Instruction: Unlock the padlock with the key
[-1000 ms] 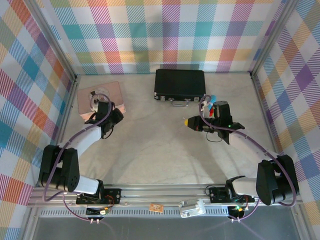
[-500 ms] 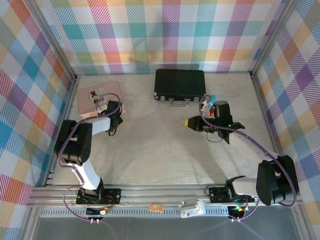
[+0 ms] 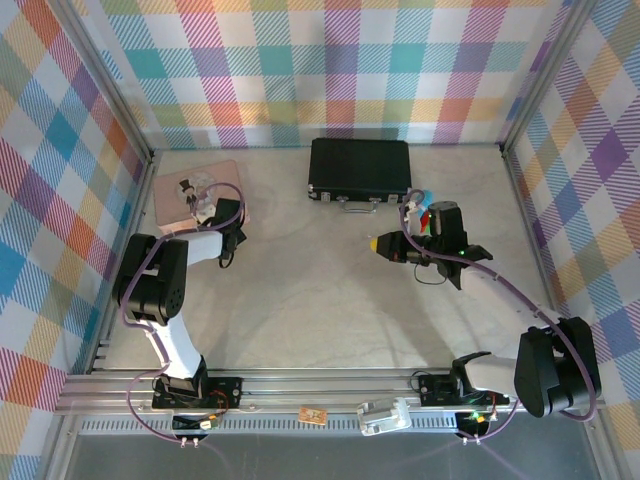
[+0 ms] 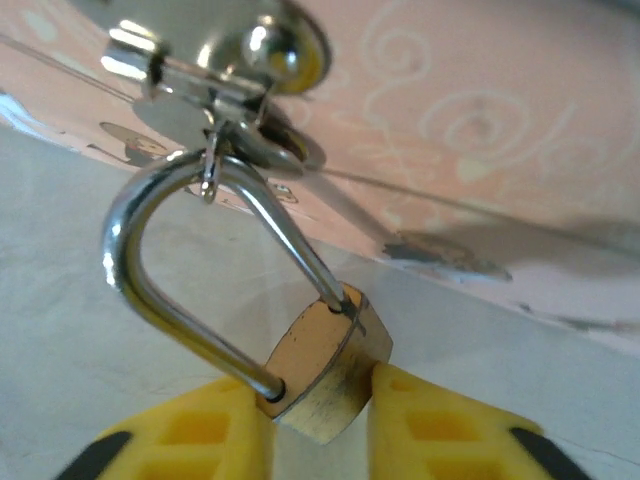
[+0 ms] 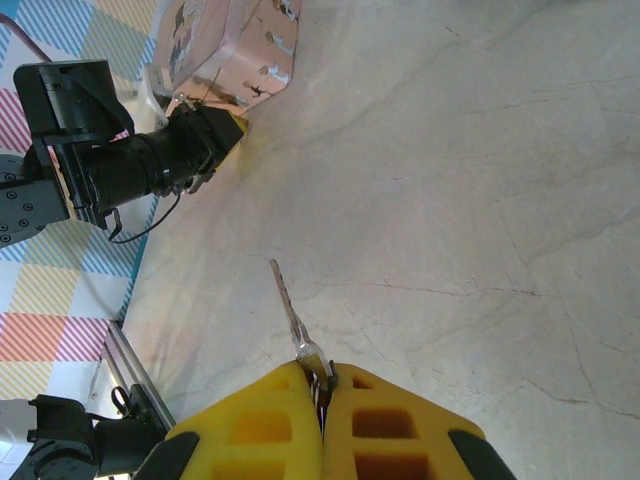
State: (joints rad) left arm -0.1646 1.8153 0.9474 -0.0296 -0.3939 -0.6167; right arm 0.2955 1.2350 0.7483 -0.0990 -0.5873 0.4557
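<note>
Padlock, look: I see a small padlock (image 4: 325,375) with a scuffed brass-yellow block body and a bright silver shackle (image 4: 150,250). Both shackle legs enter the body.
Padlock, place: it sits at the front edge of the pink tin (image 4: 480,110), with the shackle threaded through the tin's metal clasp (image 4: 235,95). The body is low, near the pale table (image 4: 80,330); I cannot tell whether it touches.
Padlock, axis: the long axis runs from the body at lower centre up and left to the shackle's bend. The body is tilted.
Left gripper (image 4: 318,430): its yellow fingers press both sides of the brass body, pinching it.
Key, look: a thin grey-silver key (image 5: 290,310), a mere sliver.
Key, axis: the blade juts from the fingertips, pointing up and slightly left in my right wrist view, toward the tin and well apart from it.
Right gripper (image 5: 322,395): its fingers are pressed together on the key's head.
</note>
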